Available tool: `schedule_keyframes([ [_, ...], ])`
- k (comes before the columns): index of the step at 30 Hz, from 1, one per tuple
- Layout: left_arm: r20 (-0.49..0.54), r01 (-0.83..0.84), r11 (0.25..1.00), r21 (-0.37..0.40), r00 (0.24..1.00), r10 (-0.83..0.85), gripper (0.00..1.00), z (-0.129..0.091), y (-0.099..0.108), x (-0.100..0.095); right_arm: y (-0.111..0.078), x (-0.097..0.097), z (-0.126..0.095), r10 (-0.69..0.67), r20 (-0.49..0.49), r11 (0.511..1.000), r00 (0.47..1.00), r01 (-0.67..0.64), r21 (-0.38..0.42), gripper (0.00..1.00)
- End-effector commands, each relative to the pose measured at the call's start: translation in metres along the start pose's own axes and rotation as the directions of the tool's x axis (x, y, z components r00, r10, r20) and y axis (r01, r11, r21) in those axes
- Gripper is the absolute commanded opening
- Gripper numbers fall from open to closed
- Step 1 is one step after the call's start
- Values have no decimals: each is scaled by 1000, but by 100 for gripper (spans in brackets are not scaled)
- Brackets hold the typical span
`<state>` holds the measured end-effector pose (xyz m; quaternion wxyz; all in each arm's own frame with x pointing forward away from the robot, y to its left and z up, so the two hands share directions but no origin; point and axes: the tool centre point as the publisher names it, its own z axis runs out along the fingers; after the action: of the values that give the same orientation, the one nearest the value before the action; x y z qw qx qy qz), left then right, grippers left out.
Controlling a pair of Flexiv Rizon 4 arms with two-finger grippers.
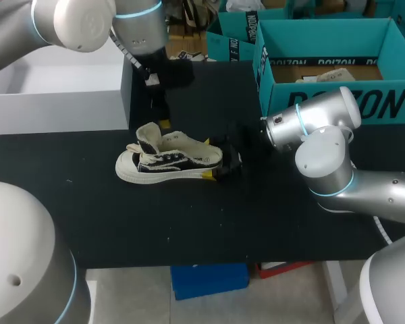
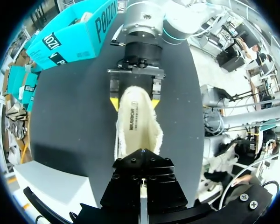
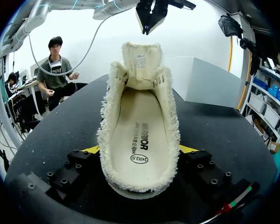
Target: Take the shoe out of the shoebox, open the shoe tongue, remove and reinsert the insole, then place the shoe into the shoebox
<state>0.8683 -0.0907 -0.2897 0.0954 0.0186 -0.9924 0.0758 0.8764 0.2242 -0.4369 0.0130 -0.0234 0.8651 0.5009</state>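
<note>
Your right gripper [image 3: 140, 150]: fingers spread wide and clamped on the heel of the shoe [image 3: 139, 88], one yellow tip on each side. The insole [image 3: 136, 126] lies inside (print facing up), running ahead of those fingers to the tongue [image 3: 140, 58], which stands upright. Your left gripper [image 3: 148, 23] hangs just above the tongue, fingers drawn together, gripping nothing. The shoe sits sole-down on the black table [image 1: 189, 223]; the teal shoebox [image 1: 385, 101] stands apart from both grippers, on the right one's side
</note>
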Motion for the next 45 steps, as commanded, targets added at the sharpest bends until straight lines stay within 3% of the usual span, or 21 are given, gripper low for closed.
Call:
schedule_keyframes([
  [1, -39, -8, 1000, 3, 999, 8, 0, 15, -3, -13, -1, -1, 1, 1, 1, 1000, 1000, -1, 1, 0],
  [33, -118, -32, 999, -27, 993, 29, 0, 65, -10, -11, -1, -1, 1, 1, 1, 1000, 1000, -1, 1, 0],
  [45, -161, -27, 999, -21, 987, 23, 0, 83, -6, 0, -1, -1, 1, 1, 1, 1000, 1000, -1, 1, 0],
])
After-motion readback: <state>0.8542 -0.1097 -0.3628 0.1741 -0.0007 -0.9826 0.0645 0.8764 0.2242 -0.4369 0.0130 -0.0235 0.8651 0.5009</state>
